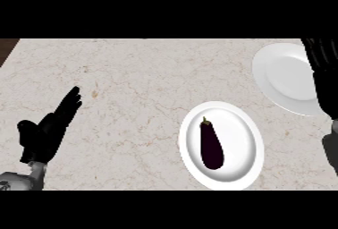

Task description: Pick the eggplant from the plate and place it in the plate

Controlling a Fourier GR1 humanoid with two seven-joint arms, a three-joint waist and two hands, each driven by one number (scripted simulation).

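A dark purple eggplant (211,145) lies lengthwise on the near white plate (249,134), its stem pointing away from me. A second white plate (282,76) sits bare at the far right. My right hand (325,80) stretches along the right edge of the view, fingers straight, overlapping that far plate's right side and well clear of the eggplant. My left hand (49,127) rests open at the left, fingers pointing up and away, holding nothing.
The pale marble counter (132,89) runs across the whole view. A dark strip shows past its far left corner (6,47).
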